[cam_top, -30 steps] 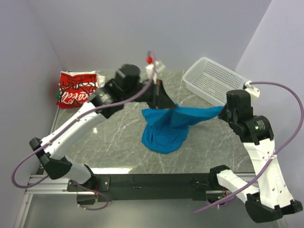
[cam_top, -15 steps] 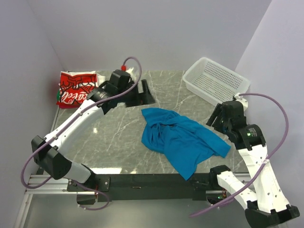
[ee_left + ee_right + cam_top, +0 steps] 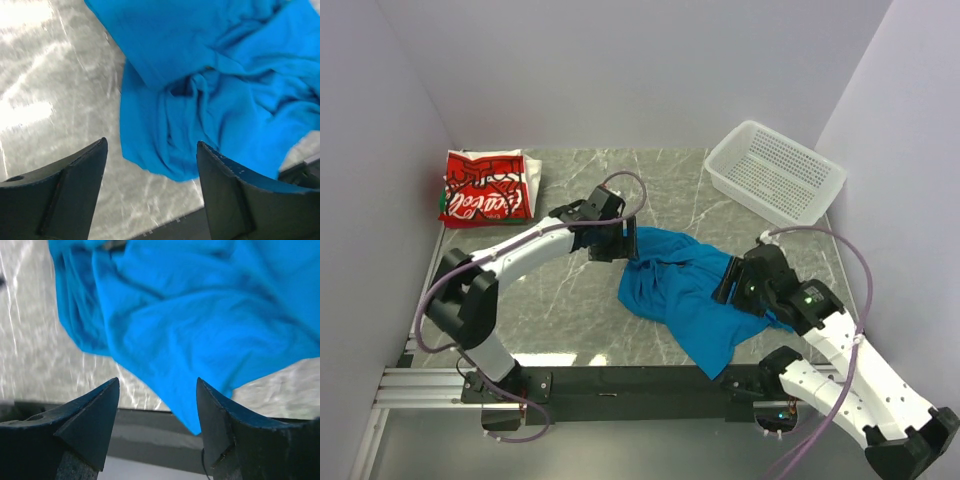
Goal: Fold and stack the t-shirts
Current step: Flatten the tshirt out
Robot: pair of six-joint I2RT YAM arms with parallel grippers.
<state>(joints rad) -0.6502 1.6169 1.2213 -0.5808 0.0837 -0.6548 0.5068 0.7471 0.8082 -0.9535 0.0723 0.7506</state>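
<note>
The left end effector [image 3: 625, 243] stood spread, nothing between its fingers [image 3: 75, 170]. The bright-blue t-shirt [image 3: 680, 290] lay crumpled on the desk [image 3: 560, 310] just ahead of and below it. The right end effector [image 3: 728, 280] was spread as well and held nothing, with the same shirt beneath and ahead of its tips. The cloth spanned the space between the two end effectors, one corner reaching the desk's near edge. The folded red-and-white t-shirt [image 3: 480, 188] lay well apart, beyond the left end effector. The white basket [image 3: 775, 170] sat well beyond the right one.
</note>
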